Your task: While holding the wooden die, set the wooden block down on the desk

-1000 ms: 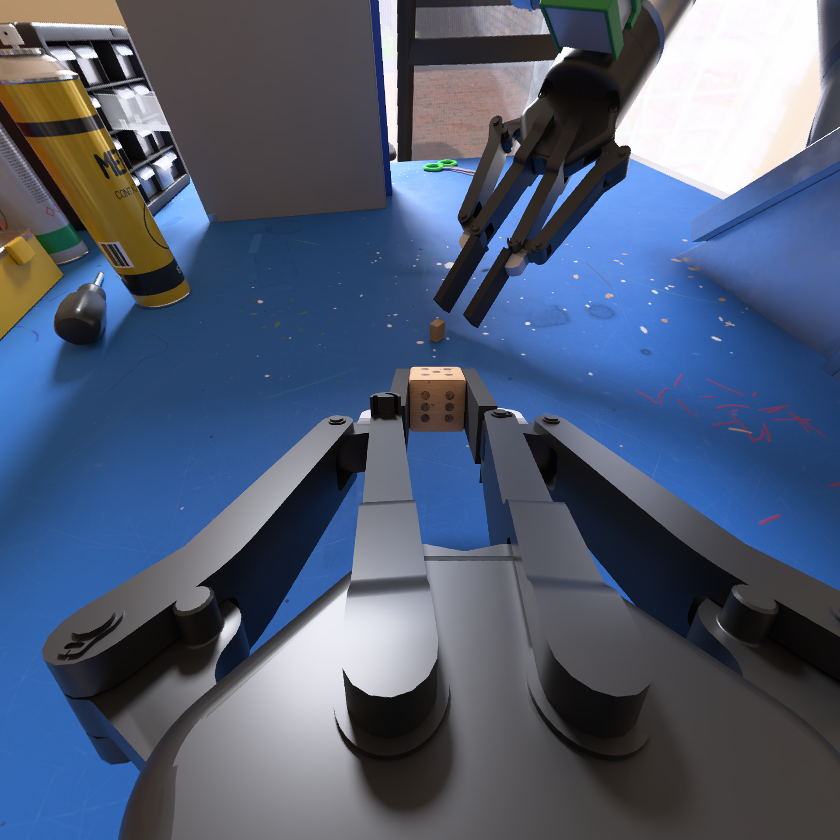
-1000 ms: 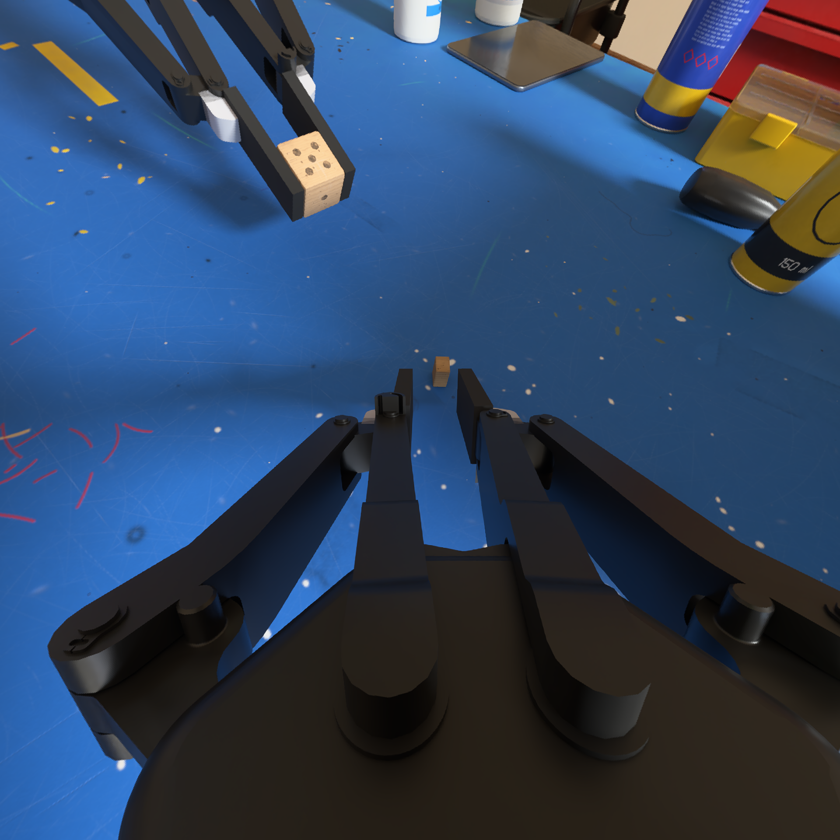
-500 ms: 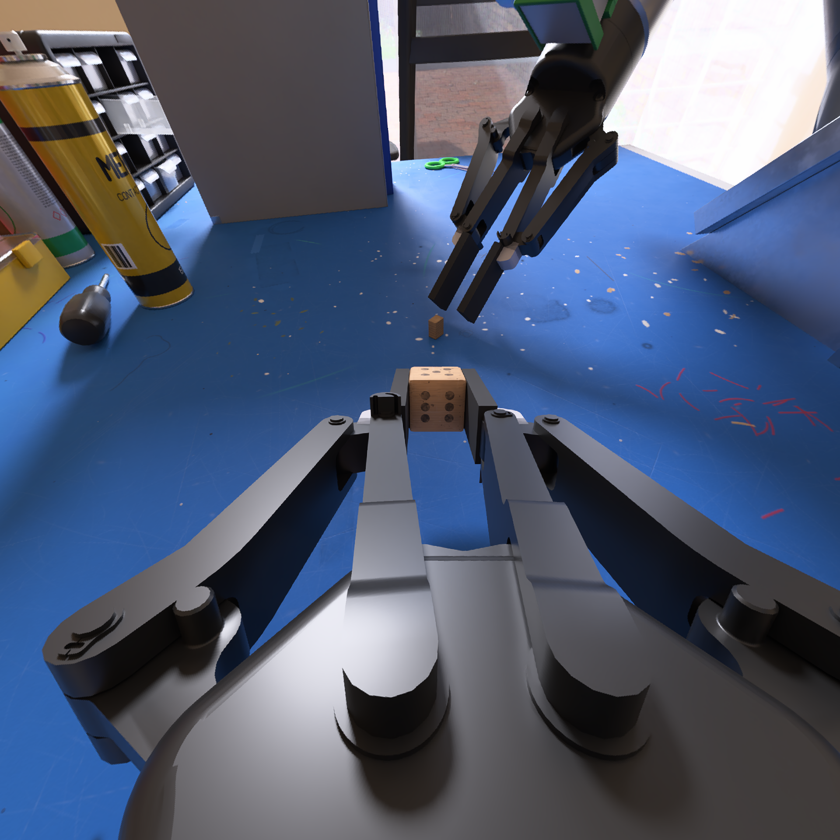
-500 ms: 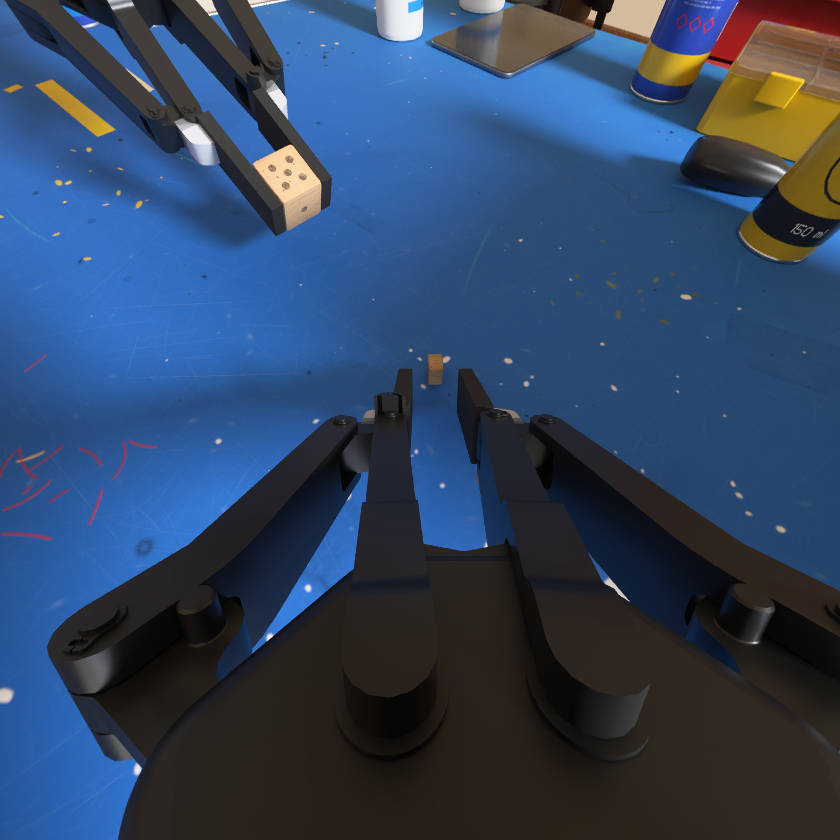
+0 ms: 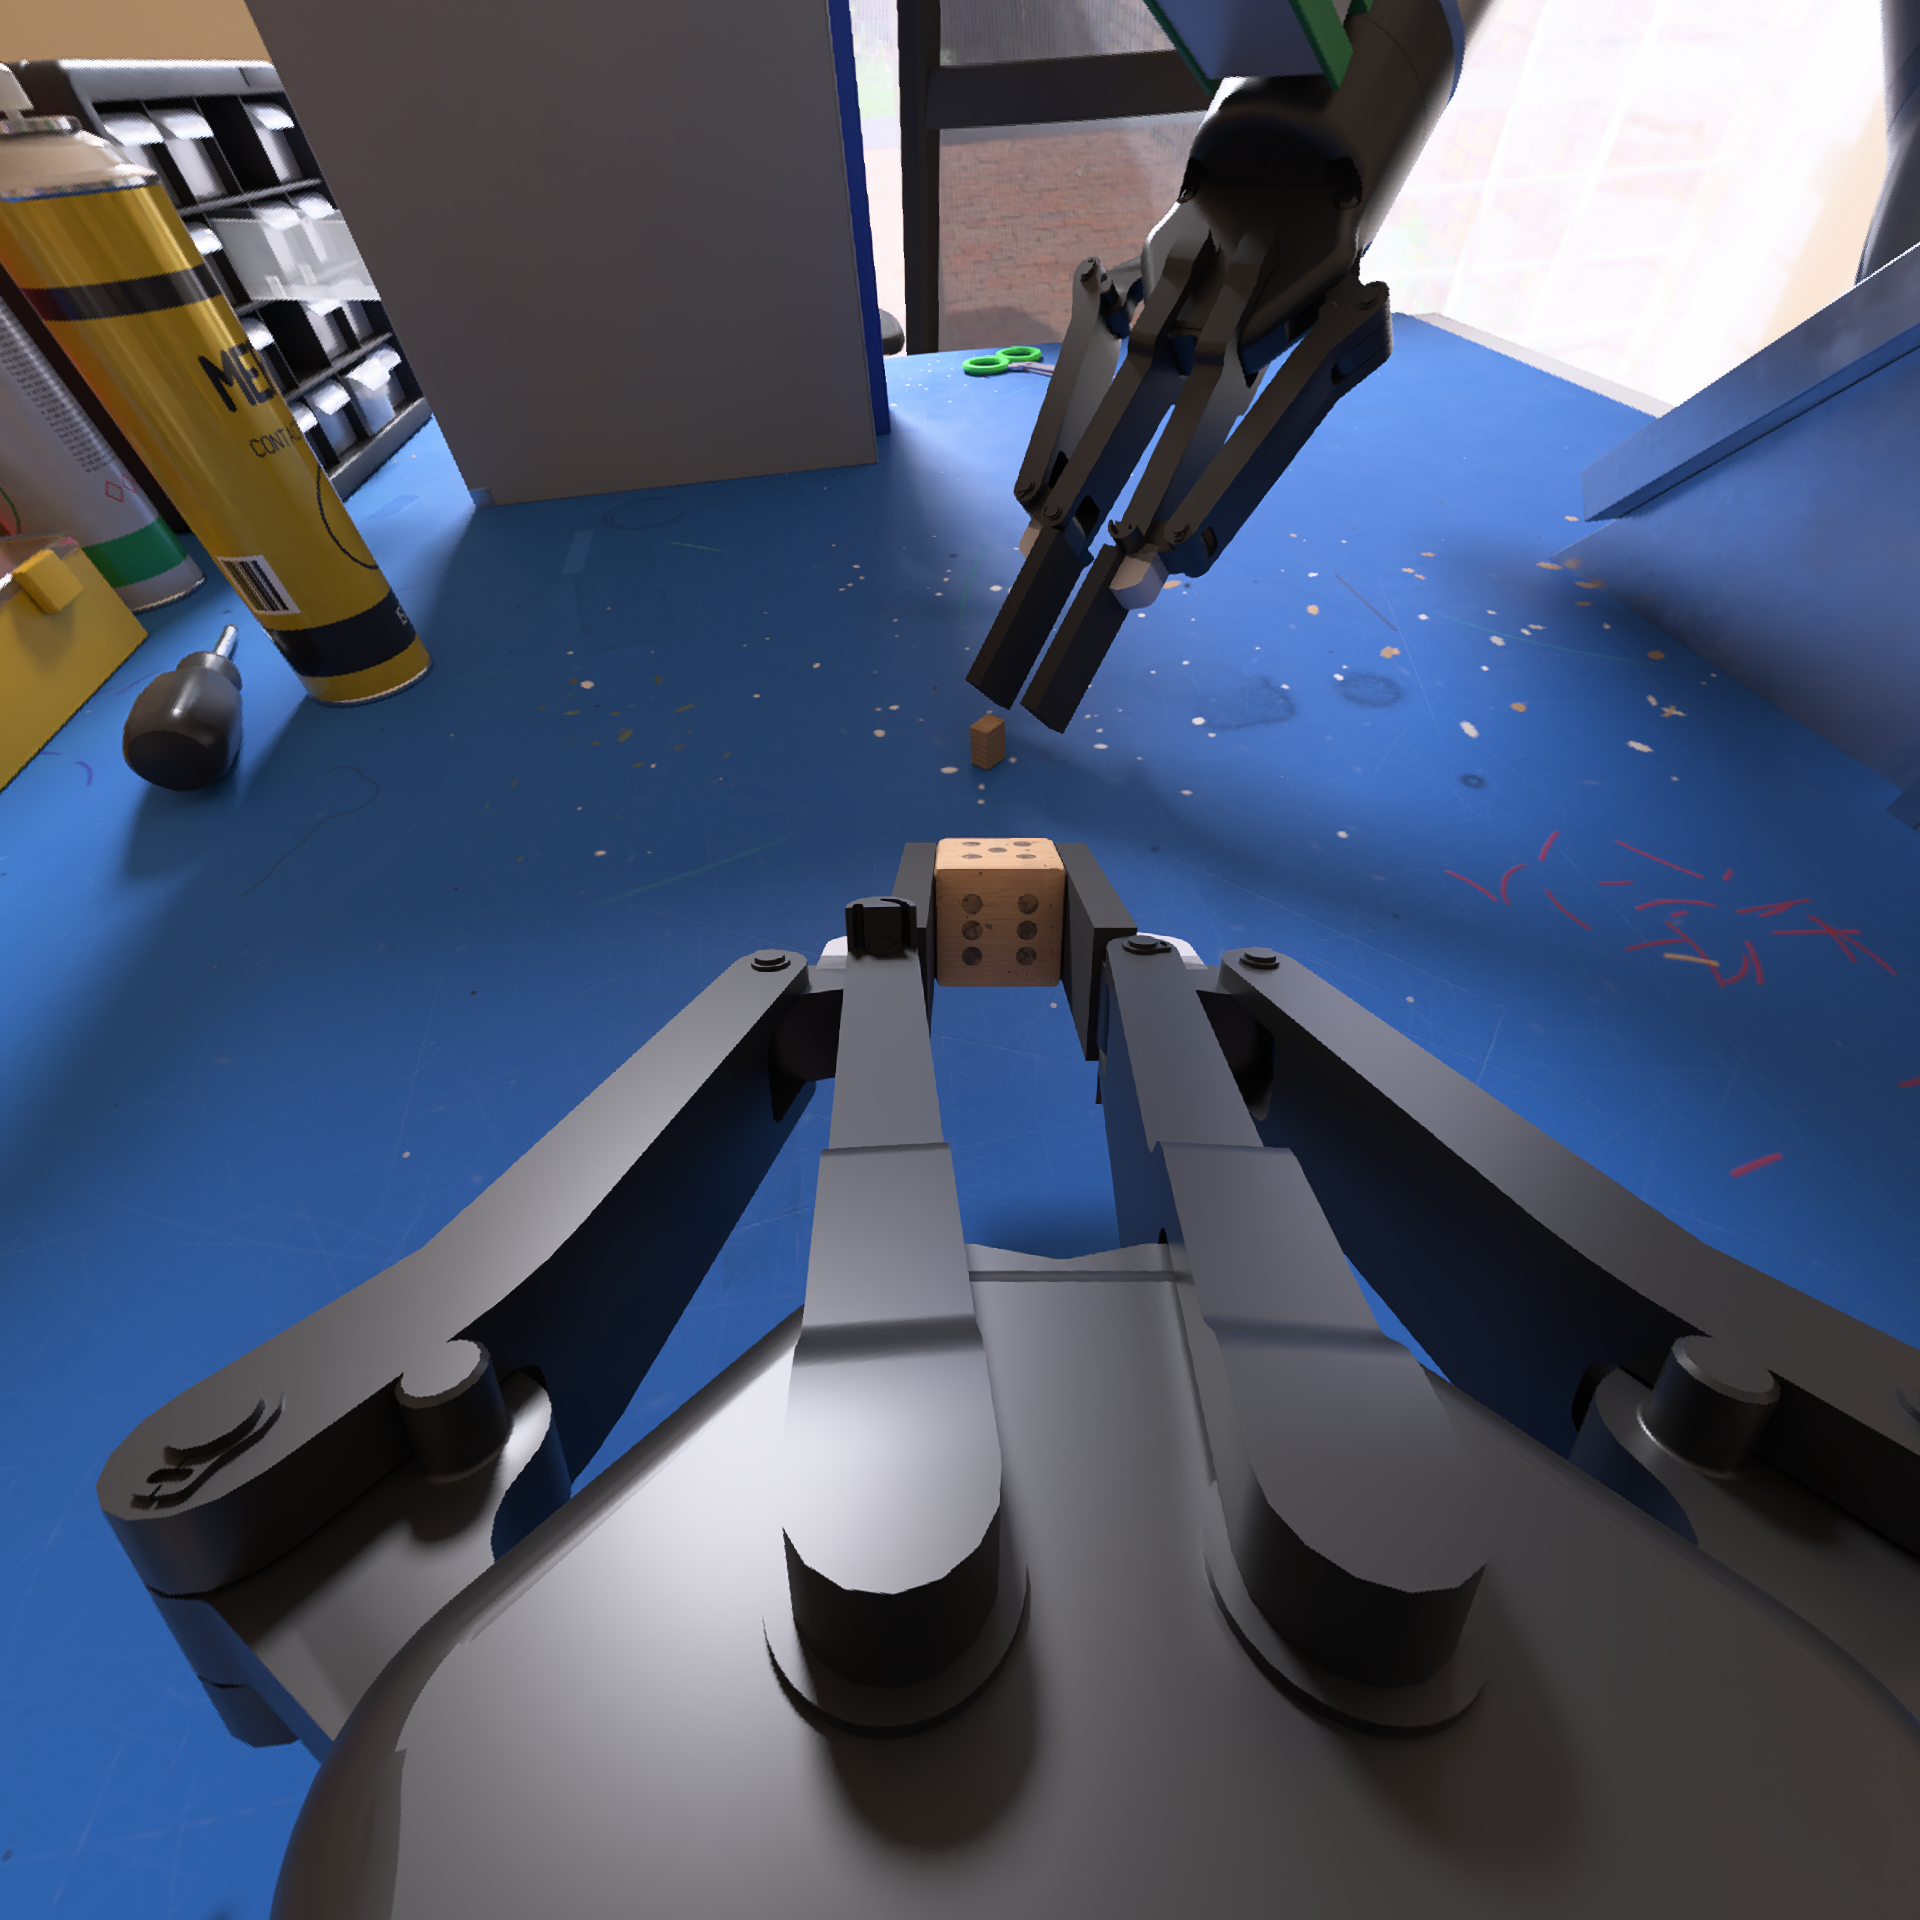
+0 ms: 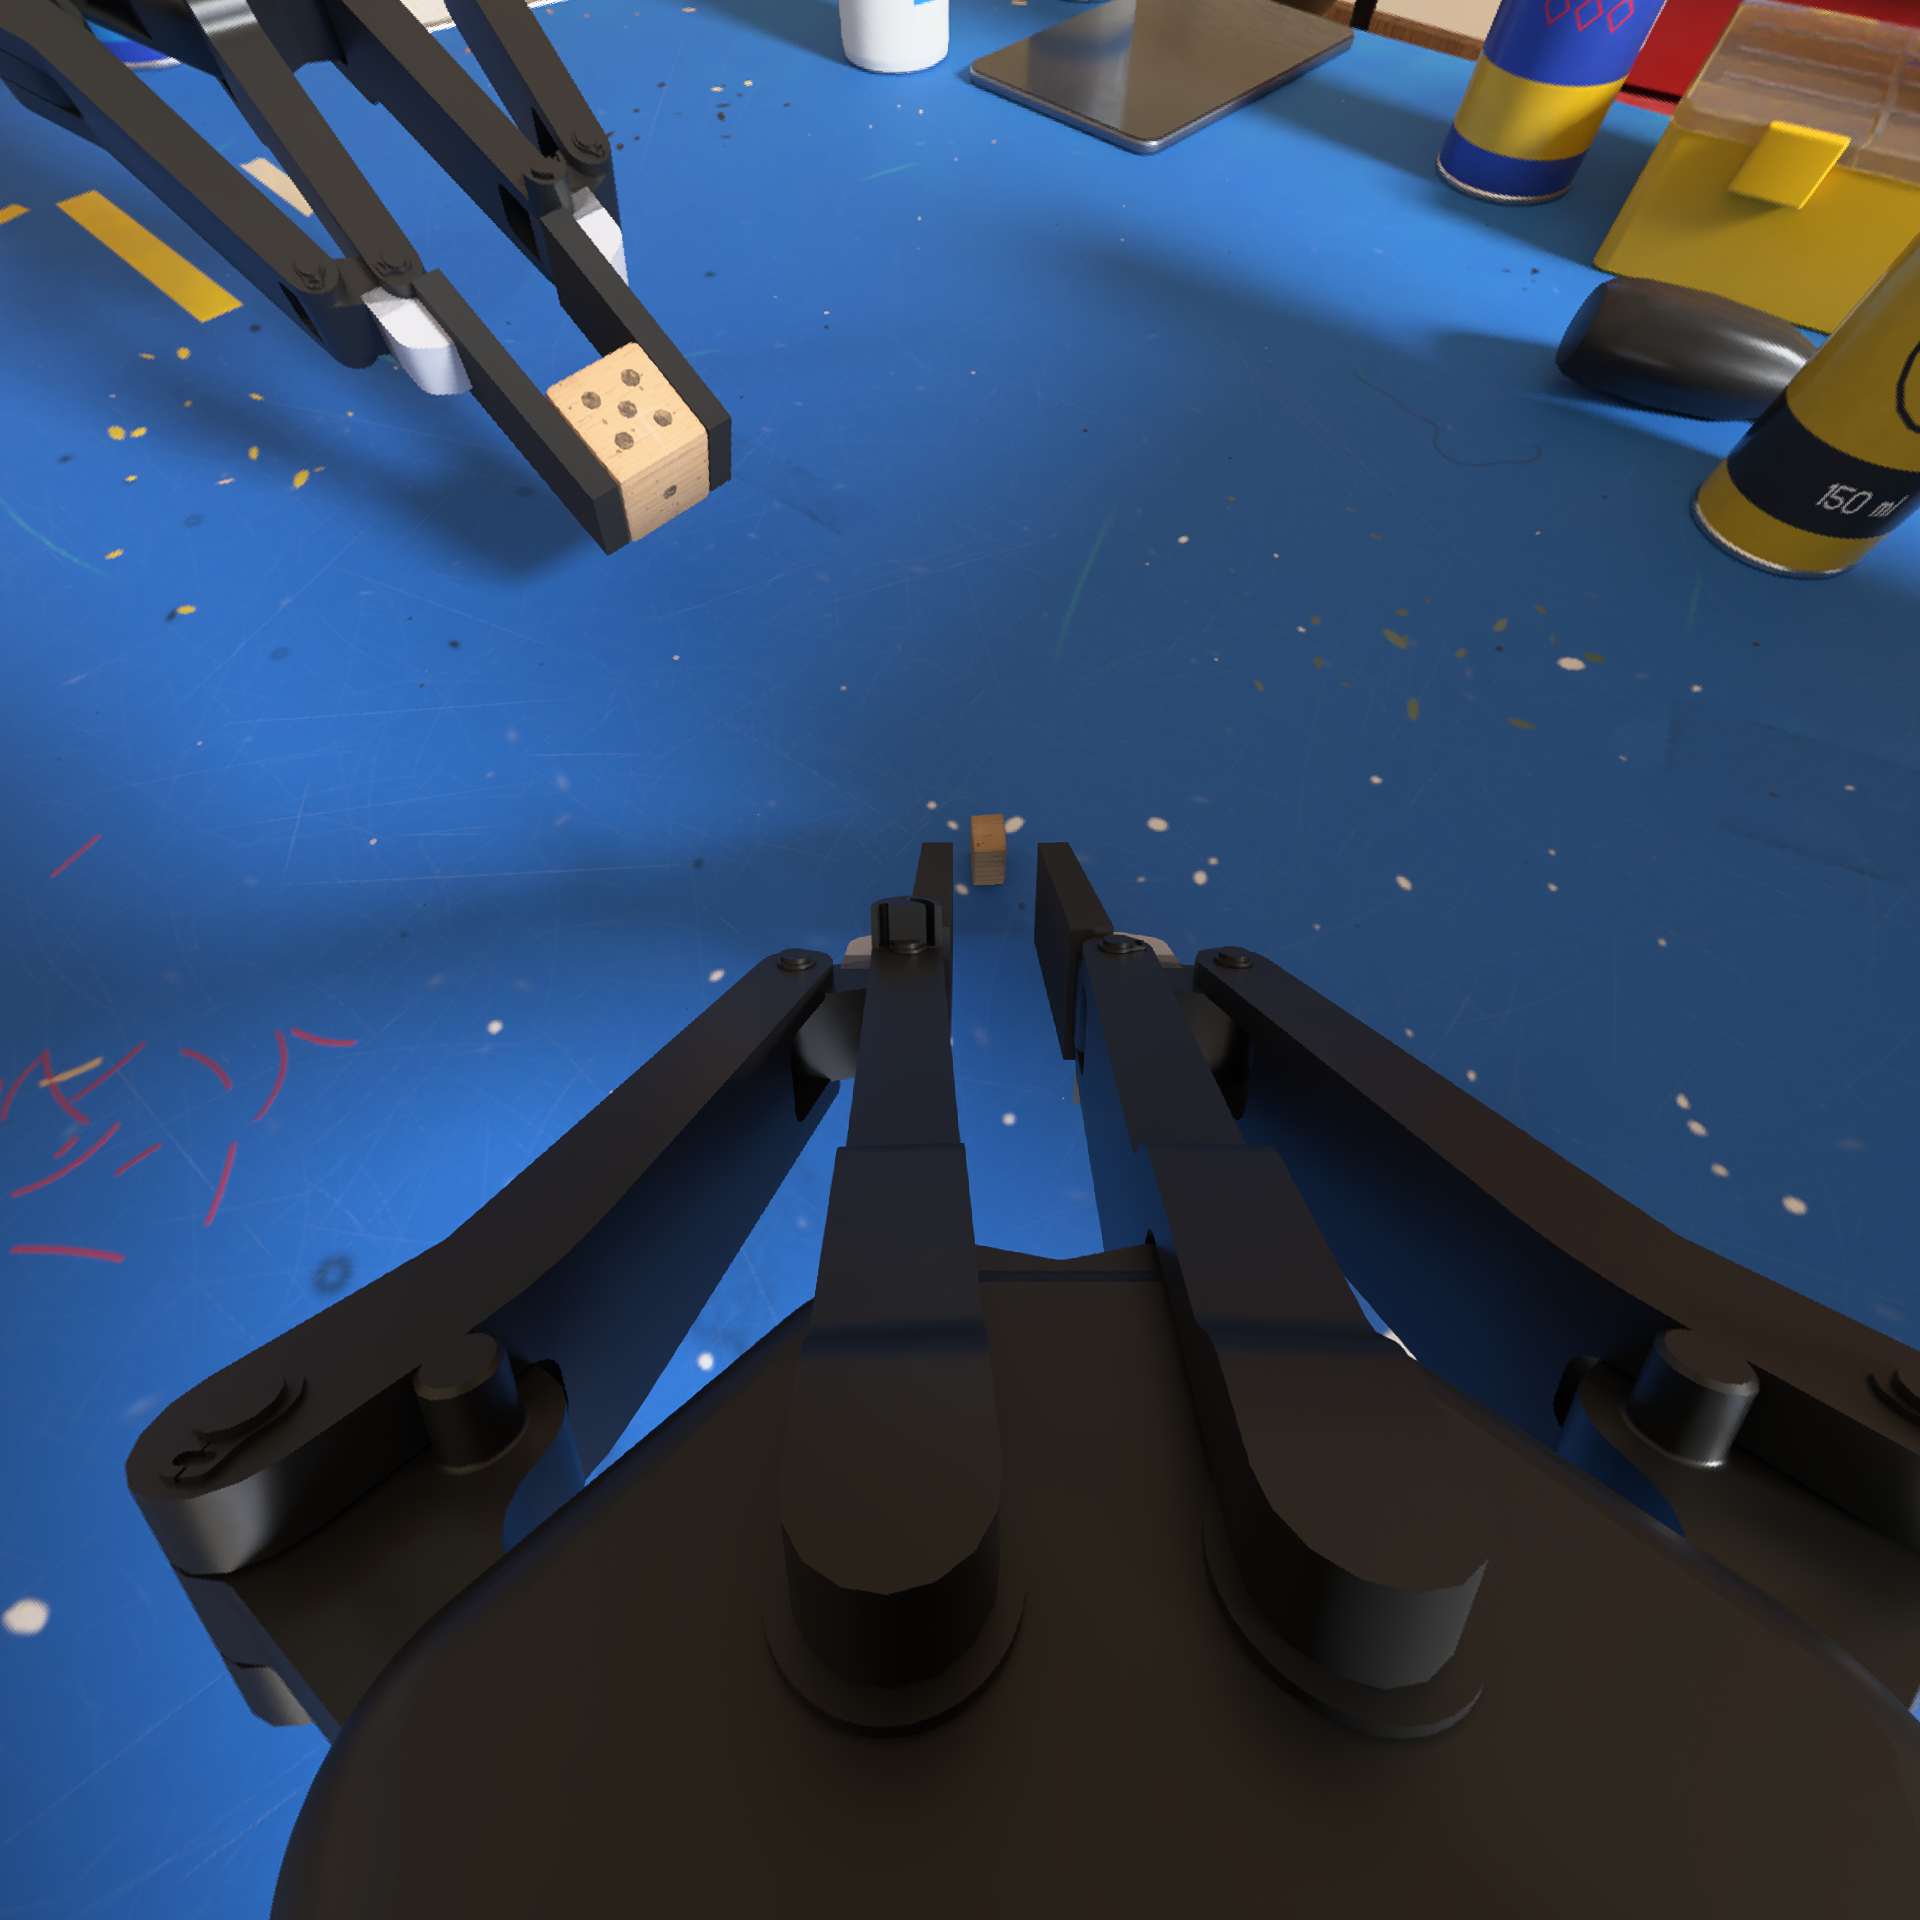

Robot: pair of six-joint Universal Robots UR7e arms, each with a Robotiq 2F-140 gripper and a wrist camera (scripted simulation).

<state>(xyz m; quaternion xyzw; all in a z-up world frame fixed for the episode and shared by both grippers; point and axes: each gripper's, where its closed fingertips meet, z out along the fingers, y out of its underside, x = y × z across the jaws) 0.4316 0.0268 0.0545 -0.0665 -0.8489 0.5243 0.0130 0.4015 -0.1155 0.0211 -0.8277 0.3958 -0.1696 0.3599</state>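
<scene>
My left gripper point(image 5: 997, 906) is shut on the wooden die point(image 5: 997, 920) and holds it above the blue desk point(image 5: 520, 987). The small wooden block point(image 5: 987, 742) stands on the desk, free of both grippers. My right gripper point(image 5: 1023, 698) hangs just above and behind it, jaws narrowly apart and empty. In the right wrist view the block point(image 6: 987, 849) lies on the desk beyond my right gripper's point(image 6: 994, 868) fingertips. The left gripper point(image 6: 649, 488) with the die point(image 6: 634, 436) shows at upper left.
A yellow spray can point(image 5: 208, 416), a black tool handle point(image 5: 182, 717) and a yellow case point(image 5: 52, 644) stand at the left. A grey box point(image 5: 582, 239) and green scissors point(image 5: 1000, 360) are at the back. A metal plate point(image 6: 1164, 62) and a blue-yellow can point(image 6: 1538, 104) also stand on the desk.
My right gripper has moved a little down and toward the block, which stays on the desk. The left gripper still holds the die in the same place.
</scene>
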